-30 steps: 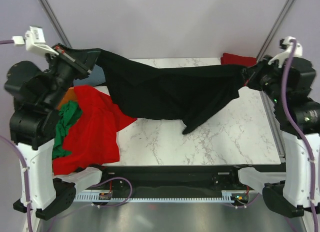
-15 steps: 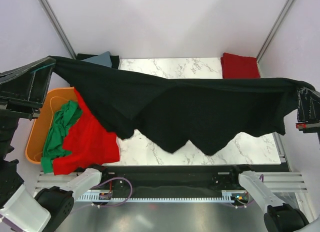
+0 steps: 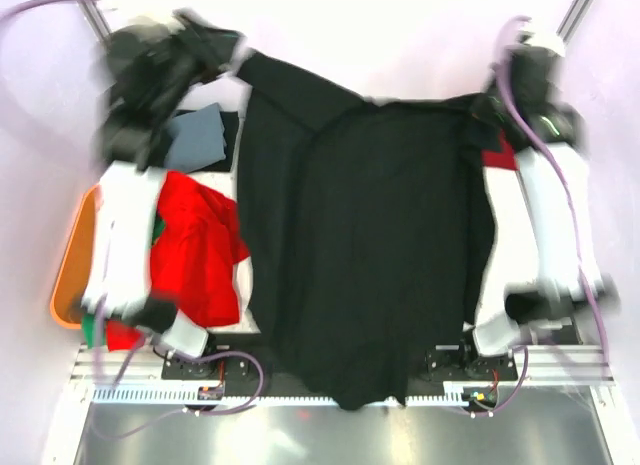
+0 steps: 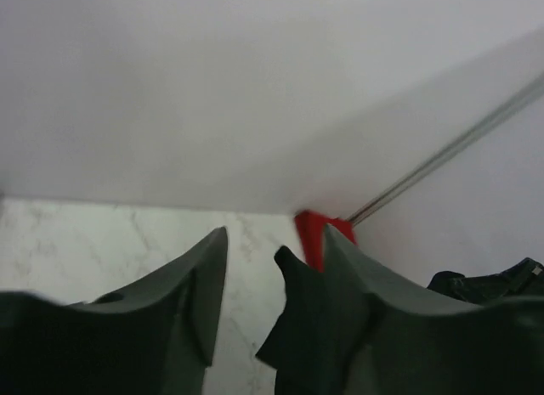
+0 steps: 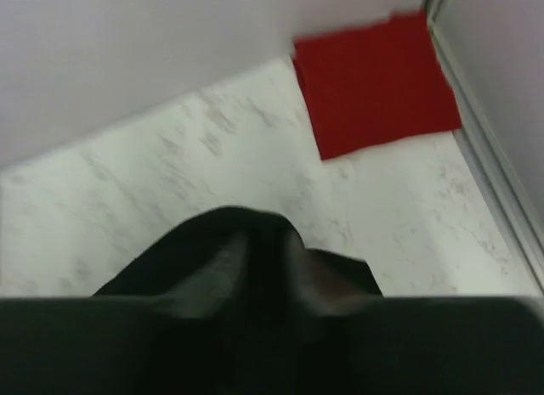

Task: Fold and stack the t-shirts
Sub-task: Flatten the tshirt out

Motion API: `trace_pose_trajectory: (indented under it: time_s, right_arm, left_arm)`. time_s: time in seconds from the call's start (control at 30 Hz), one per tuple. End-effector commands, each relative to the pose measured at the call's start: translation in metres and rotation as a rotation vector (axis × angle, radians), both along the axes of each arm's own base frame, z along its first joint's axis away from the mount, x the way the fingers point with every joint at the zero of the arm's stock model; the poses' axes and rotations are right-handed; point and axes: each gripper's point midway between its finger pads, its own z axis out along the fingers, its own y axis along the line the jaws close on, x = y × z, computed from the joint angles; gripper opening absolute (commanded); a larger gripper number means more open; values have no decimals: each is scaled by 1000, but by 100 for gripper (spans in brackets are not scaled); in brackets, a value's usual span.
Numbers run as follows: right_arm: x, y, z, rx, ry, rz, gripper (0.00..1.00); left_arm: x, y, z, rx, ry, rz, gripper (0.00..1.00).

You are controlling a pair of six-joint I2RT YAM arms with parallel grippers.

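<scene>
A black t-shirt hangs spread in the air over the middle of the table, its lower end hanging over the near edge. My left gripper is at the shirt's far left corner. In the left wrist view its fingers stand apart, open, with a black cloth corner lying against the right finger. My right gripper is at the far right corner. Its fingers look apart under draped black cloth. A crumpled red t-shirt and a grey-blue one lie to the left.
An orange tub sits at the table's left edge with a bit of green cloth by it. A folded red t-shirt lies in the far right corner. Frame posts rise at both far corners.
The black t-shirt was held stretched in the air between both shut grippers. Both arms have swung to the far side, the shirt is still in the air above the table, and the jaws have opened.
</scene>
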Motion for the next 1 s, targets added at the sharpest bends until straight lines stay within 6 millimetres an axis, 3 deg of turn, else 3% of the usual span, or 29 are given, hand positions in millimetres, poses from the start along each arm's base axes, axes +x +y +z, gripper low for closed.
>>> trace_pose_trajectory:
  time_s: [0.0,0.03,0.07,0.1,0.13,0.17,0.2,0.23,0.27,0.33,0.37,0.4,0.43,0.47,0.5,0.53,0.57,0.6,0.63,0.73,0.8,0.97]
  right_arm:
    - [64,-18,-122,-8,376,-51,76]
    - [67,-17,-127,-1,401,-49,89]
    - [65,-16,-131,1,423,-44,95]
    - [59,-15,-122,5,393,-40,98]
    - [55,-15,-121,7,372,-34,98]
    - [54,-14,-142,4,379,-29,98]
    - [39,-15,-127,5,329,-28,98]
    - [32,-14,-132,7,334,-22,98]
    - [23,-12,-156,11,378,-12,98]
    - [4,-3,-165,42,385,40,98]
    - [-7,2,-194,64,434,58,98]
    - [-22,16,-212,113,441,124,98]
    - [-26,22,-201,137,411,145,98]
    - [-36,28,-228,166,447,166,98]
    - [-45,38,-227,216,425,205,98]
    - [-50,45,-235,242,429,229,98]
    - [-59,49,-256,267,460,240,98]
    - [-63,53,-261,292,465,250,98]
    - [-69,61,-267,316,481,284,98]
    - [-83,66,-285,327,523,302,98]
    - [-87,66,-280,323,504,313,98]
    - [-99,72,-267,339,480,348,98]
  left_arm:
    - [129,5,-203,99,555,46,61]
    - [129,-4,-208,70,606,-64,72]
    - [132,-8,-229,65,687,-92,83]
    - [131,-11,-261,92,787,-112,84]
    - [126,-19,-278,121,823,-121,85]
    - [122,-19,-285,143,831,-111,87]
    - [121,-20,-285,154,809,-105,87]
    - [107,-18,-290,161,824,-103,87]
    - [101,-18,-290,163,822,-102,86]
    - [77,-22,-295,183,830,-104,86]
    - [69,-24,-299,195,835,-104,85]
    - [48,-32,-313,219,853,-105,85]
    - [43,-37,-335,236,894,-109,85]
    - [27,-40,-331,232,875,-119,85]
    - [18,-47,-341,220,884,-133,85]
    - [2,-59,-374,223,930,-166,85]
    - [-7,-66,-372,197,902,-187,85]
    - [-15,-74,-383,167,918,-207,85]
    - [-36,-86,-413,177,976,-243,85]
    - [-51,-120,-439,183,979,-321,85]
    - [-51,-140,-455,226,989,-345,85]
    - [-33,-160,-491,291,1033,-316,84]
